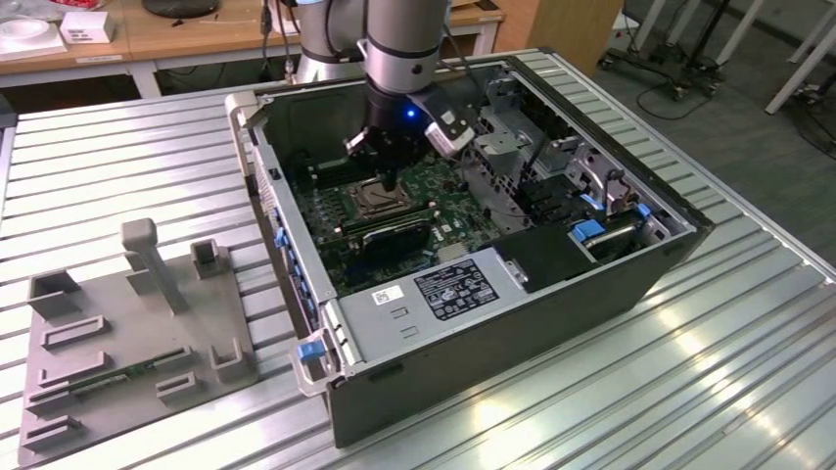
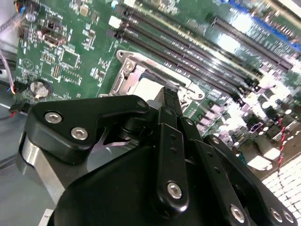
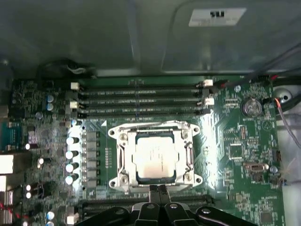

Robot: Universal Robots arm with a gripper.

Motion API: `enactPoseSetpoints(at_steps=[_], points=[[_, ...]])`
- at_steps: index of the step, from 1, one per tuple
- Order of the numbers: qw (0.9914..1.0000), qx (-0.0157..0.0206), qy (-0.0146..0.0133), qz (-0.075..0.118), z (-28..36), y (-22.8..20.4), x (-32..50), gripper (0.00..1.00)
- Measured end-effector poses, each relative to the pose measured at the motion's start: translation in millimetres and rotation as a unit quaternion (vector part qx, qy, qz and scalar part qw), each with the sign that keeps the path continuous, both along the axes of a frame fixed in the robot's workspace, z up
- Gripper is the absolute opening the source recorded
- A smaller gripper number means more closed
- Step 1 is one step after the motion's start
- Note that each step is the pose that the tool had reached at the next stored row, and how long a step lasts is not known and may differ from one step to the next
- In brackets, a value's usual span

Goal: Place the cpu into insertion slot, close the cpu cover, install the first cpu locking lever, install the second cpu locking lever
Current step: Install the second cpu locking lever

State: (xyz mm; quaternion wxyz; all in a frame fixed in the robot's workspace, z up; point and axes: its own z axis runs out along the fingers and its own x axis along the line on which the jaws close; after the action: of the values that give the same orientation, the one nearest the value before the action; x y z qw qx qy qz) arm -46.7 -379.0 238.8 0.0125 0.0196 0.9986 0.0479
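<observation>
You have the cpu [image 3: 153, 157] seated in the insertion slot [image 3: 123, 157] at frame centre of the first wrist view, with the cpu cover [image 3: 155, 128] lying flat around it. The gripper [image 3: 157, 190], jaws pressed together and empty, sits at the socket's lower edge. Judged risk: sideways drift could scrape the memory slots [image 3: 141, 101] or snag the case wall [image 1: 268, 186], as clearance is tight.

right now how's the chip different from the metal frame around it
The chip is a solid, pale square; the metal frame is a shinier silver ring, open in the middle. The chip is smaller and sits inside the frame. Both lie flat on the green board, near the gripper.
</observation>
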Motion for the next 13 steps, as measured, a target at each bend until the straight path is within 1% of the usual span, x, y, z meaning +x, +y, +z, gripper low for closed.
enactPoseSetpoints(at_steps=[7, 13], points=[[1.00000, 0.0000, 0.0000, 0.000, 0.0, -6.2, -0.1, 0.11], [1.00000, 0.0000, 0.0000, 0.000, 0.0, -6.7, -0.3, 0.11]])
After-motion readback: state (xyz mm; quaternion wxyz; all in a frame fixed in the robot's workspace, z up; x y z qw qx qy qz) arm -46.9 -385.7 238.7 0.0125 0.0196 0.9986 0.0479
